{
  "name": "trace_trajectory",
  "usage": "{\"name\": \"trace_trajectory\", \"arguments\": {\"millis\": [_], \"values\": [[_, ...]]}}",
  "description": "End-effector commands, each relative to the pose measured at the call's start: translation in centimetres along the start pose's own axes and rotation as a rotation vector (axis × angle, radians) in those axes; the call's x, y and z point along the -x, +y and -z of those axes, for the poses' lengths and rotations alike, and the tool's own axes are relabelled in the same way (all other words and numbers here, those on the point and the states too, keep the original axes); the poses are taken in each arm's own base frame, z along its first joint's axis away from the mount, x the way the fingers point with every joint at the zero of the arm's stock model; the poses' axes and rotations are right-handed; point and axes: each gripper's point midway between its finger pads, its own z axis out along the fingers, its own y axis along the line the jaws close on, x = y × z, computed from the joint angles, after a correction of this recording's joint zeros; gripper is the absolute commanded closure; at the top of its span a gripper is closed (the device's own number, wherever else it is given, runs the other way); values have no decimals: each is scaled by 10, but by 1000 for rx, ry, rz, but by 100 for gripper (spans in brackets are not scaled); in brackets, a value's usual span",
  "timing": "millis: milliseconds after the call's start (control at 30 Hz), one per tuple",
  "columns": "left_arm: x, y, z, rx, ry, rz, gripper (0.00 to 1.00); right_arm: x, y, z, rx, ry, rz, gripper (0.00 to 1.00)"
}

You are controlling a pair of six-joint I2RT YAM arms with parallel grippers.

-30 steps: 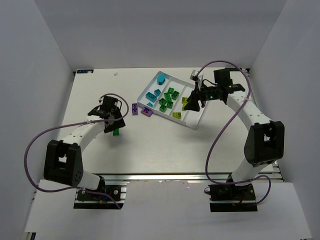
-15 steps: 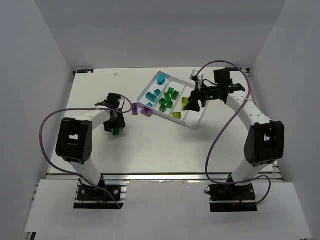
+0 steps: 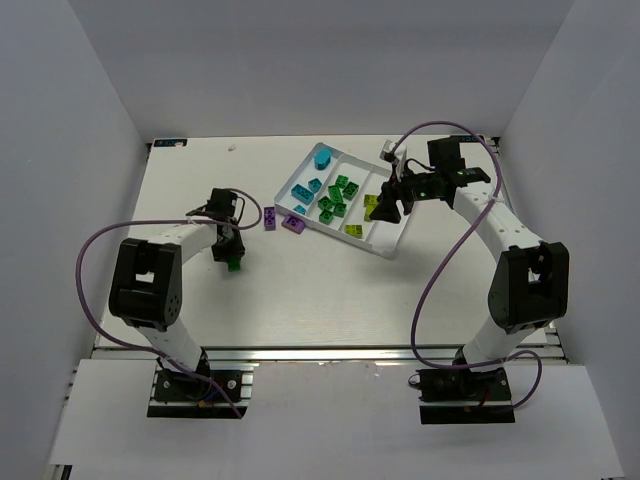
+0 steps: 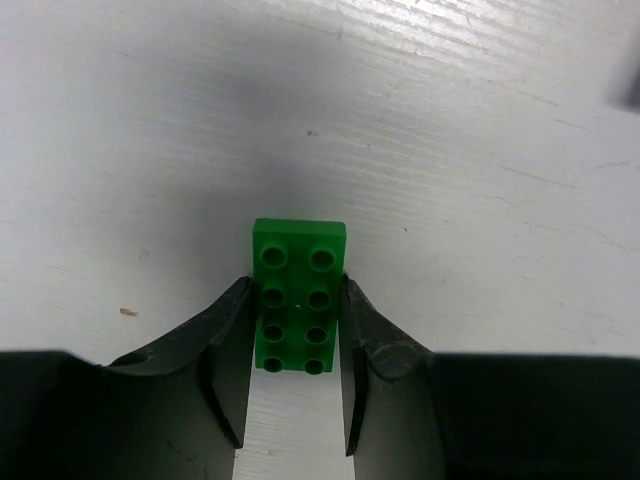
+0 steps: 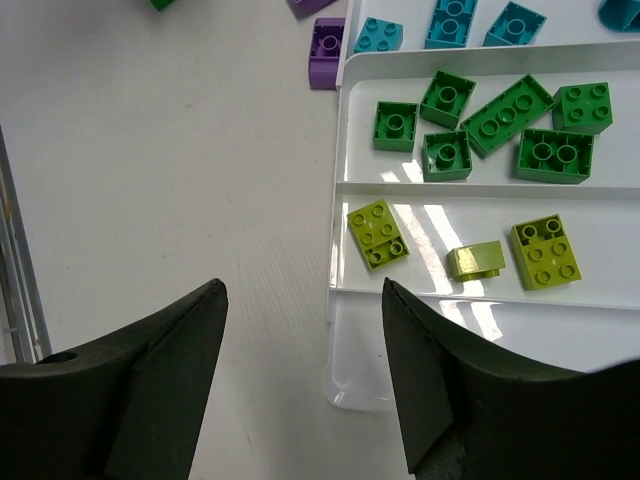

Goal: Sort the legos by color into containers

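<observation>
On the bare white tabletop (image 3: 330,300), well apart from the tray, a green studded plastic brick (image 4: 298,295), two studs wide and four long, is seen lying flat with its studs up. It is clamped across its long sides by the left gripper (image 4: 296,300). The black fingers (image 4: 225,340) are pressed against its near half only, and the far half is left projecting beyond the tips. It appears not yet to be lifted.

Two purple bricks (image 3: 293,223) lie on the table just beside the end of the flat white four-compartment plastic tray (image 5: 365,360). In the tray, cyan bricks (image 5: 450,20), green bricks (image 5: 505,105) and yellow-green bricks (image 5: 378,233) are kept in separate compartments, and the fourth is bare. Above that bare compartment's end the right gripper (image 5: 300,300) is held with its jaws spread and nothing between them.

Trouble is most likely to be caused by the short hold: with only half its length pinched, the brick could be swung or dropped once raised. A release over the neighbouring cyan or yellow-green lane would spoil the sorting. The left arm's path to the tray could also be blocked by the right arm hanging there.
</observation>
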Motion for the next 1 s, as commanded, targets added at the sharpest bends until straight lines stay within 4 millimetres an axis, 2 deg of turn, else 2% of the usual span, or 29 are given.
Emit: {"name": "trace_trajectory", "arguments": {"millis": [0, 100, 133, 167, 200, 267, 300, 333, 367, 400, 467, 500, 600, 733, 767, 900, 933, 967], "values": [[-21, -9, 1, -83, 49, 46, 90, 20, 1, 11, -30, -29, 58, 31], [-13, -45, 26, -268, 13, 68, 94, 23, 0, 14, -51, -30, 69, 31], [-3, -61, 36, -338, -28, 63, 94, 25, -1, 15, -62, -36, 66, 31], [2, -82, 54, -443, -48, 48, 95, 27, -3, 18, -82, -38, 66, 32], [2, -102, 67, -504, -58, 30, 95, 28, -5, 19, -96, -42, 59, 36], [11, -134, 87, -618, -97, -3, 96, 35, -7, 23, -113, -63, 51, 50], [14, -156, 98, -664, -109, -23, 97, 36, -9, 25, -121, -68, 46, 73], [20, -169, 105, -699, -132, -37, 98, 39, -11, 26, -128, -77, 46, 87], [22, -181, 109, -721, -136, -49, 98, 39, -14, 28, -138, -79, 32, 95], [27, -201, 113, -746, -141, -67, 98, 40, -15, 29, -143, -83, 31, 98], [32, -223, 115, -773, -150, -90, 98, 40, -18, 32, -151, -91, 18, 98], [43, -236, 111, -776, -158, -91, 98, 39, -19, 32, -152, -91, 11, 98], [59, -264, 101, -781, -169, -103, 96, 36, -20, 34, -154, -102, -5, 96], [82, -293, 86, -767, -184, -115, 94, 35, -20, 38, -164, -113, -8, 89], [86, -297, 82, -750, -187, -122, 93, 34, -20, 38, -167, -114, -9, 85], [108, -310, 61, -671, -204, -147, 81, 32, -17, 39, -167, -120, -9, 76], [109, -309, 57, -650, -193, -148, 67, 34, -16, 40, -167, -125, -3, 73], [120, -312, 51, -623, -217, -144, 59, 30, -15, 39, -165, -122, -8, 67]]}}
